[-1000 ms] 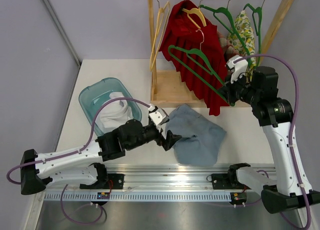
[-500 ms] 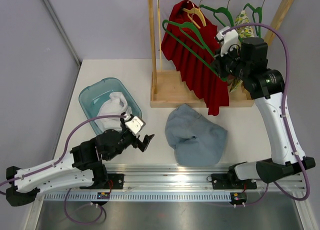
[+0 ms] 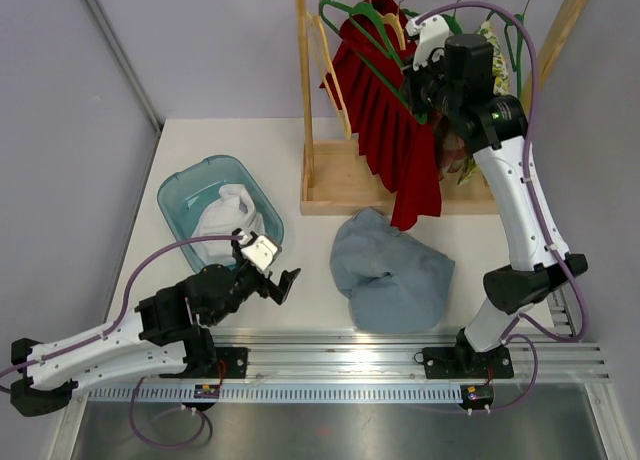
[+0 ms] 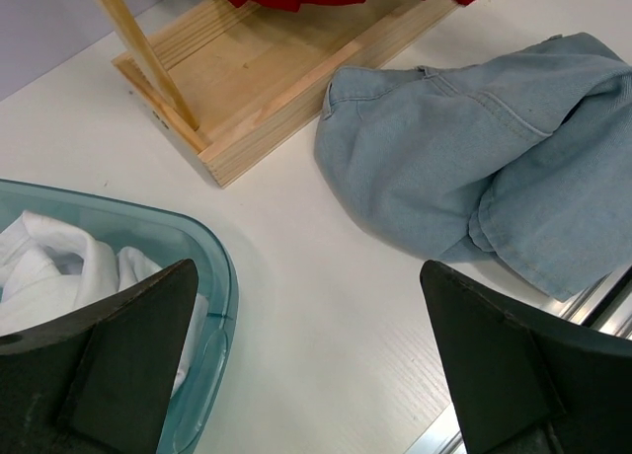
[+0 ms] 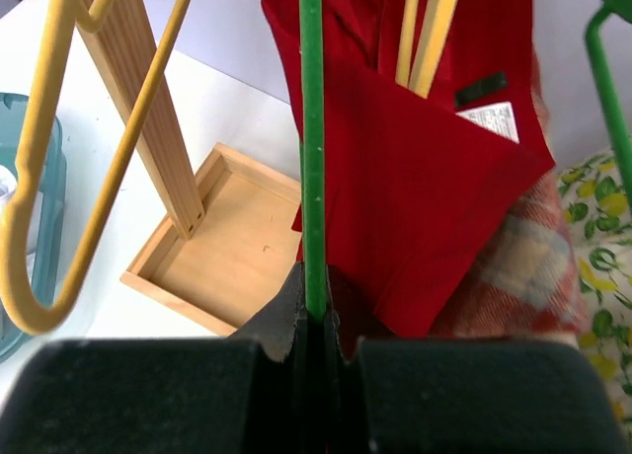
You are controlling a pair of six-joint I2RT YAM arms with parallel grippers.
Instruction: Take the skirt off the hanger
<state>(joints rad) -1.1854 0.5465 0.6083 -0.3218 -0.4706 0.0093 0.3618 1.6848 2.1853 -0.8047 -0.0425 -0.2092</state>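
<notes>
The right gripper [image 5: 314, 311] is clamped on the green hanger [image 5: 312, 128], at 12 o'clock from the denim skirt [image 3: 390, 270]. The left gripper [image 3: 283, 283], fingers apart, hovers at the skirt's 9 o'clock.

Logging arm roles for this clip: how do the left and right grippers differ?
The left gripper is open, holding nothing; the right gripper is shut on a green hanger. The left sits low over the table, between the teal basin and denim garment; the right is raised at the wooden rack, beside the red skirt. Both are black and two-fingered.
</notes>
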